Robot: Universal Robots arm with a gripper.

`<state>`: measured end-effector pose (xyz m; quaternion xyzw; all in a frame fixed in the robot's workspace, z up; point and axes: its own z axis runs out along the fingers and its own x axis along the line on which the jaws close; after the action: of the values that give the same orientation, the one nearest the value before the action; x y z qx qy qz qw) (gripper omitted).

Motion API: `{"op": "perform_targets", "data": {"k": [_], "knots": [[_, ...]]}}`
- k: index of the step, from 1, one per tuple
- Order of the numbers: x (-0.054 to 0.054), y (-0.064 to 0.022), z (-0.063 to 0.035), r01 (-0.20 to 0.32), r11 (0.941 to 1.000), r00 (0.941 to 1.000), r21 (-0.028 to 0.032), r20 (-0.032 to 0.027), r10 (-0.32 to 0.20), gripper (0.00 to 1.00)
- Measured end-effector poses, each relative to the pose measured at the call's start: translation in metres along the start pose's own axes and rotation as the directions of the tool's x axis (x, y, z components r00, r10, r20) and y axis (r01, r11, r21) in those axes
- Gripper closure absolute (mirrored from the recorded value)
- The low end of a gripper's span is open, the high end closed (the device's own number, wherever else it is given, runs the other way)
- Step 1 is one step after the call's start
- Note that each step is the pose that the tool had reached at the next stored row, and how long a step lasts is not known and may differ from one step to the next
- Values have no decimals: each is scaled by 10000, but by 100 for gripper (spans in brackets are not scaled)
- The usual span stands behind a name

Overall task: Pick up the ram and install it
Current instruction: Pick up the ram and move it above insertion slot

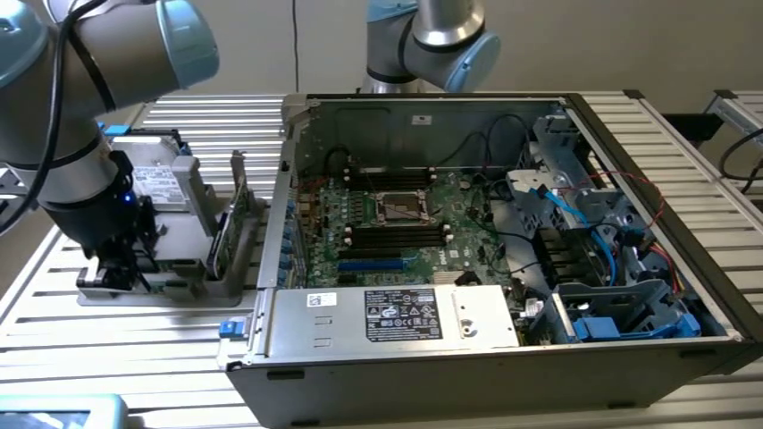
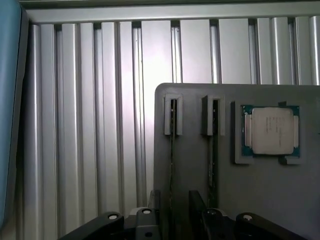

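Observation:
Two ram sticks stand on edge in slots of a grey holder (image 2: 190, 170); one ram stick (image 2: 172, 150) runs straight between my fingers, the other ram stick (image 2: 213, 155) stands one slot over. My gripper (image 2: 174, 212) is open, with a black finger (image 2: 154, 202) on each side of the first stick and a small gap to it. In the exterior view the gripper (image 1: 120, 268) reaches down into the grey holder (image 1: 179, 286) at that view's left. The motherboard's black ram slots (image 1: 394, 237) lie inside the open computer case (image 1: 477, 357).
A CPU (image 2: 271, 131) lies in a recess of the holder beside the sticks. A silver drive (image 1: 155, 183) and a green card with a metal bracket (image 1: 234, 219) stand upright on the holder. Cables and drive cages (image 1: 596, 232) crowd the case's right side. The ribbed metal table (image 1: 155, 349) surrounds everything.

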<state>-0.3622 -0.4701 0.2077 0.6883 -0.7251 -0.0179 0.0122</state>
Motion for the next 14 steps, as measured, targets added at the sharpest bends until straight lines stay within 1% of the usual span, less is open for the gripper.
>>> {"op": "perform_targets", "data": {"k": [14], "knots": [[1, -4, 105, 0, 10000, 10000, -2, -1, 0, 64]]}}
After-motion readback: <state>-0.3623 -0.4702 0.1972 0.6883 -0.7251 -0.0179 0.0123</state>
